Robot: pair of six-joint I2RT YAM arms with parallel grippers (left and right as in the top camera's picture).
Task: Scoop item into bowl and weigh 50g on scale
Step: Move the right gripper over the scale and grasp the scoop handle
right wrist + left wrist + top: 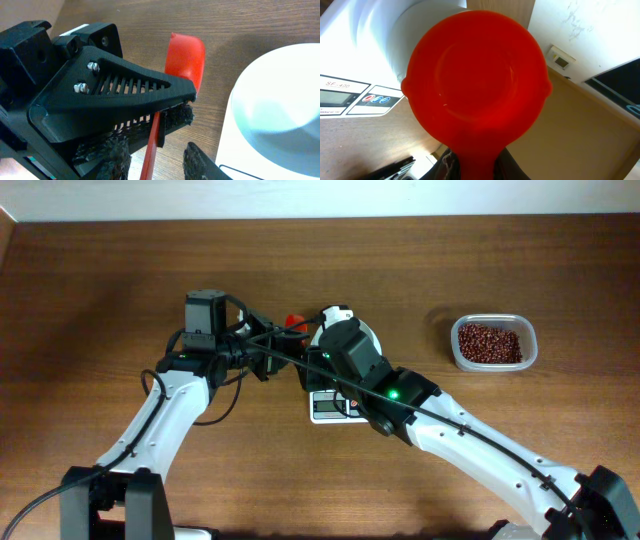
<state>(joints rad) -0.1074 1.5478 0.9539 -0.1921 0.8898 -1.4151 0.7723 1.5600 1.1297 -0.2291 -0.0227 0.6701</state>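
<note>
Scale (328, 408) at centre frame on worktop (100, 280), display facing the lower edge. White bowl (280, 100) sits on it, largely covered from overhead by the right arm. Left hand (272, 337) closed on the handle of the red scoop (475, 80); scoop cup is just left of the bowl, above the worktop. Right hand (152, 162) open, its padded fingertips (199, 161) on either side of the scoop handle, a gap visible on each side. Beans (489, 342) lie in a clear tub (454, 352) at upper right, well apart from the scale.
</note>
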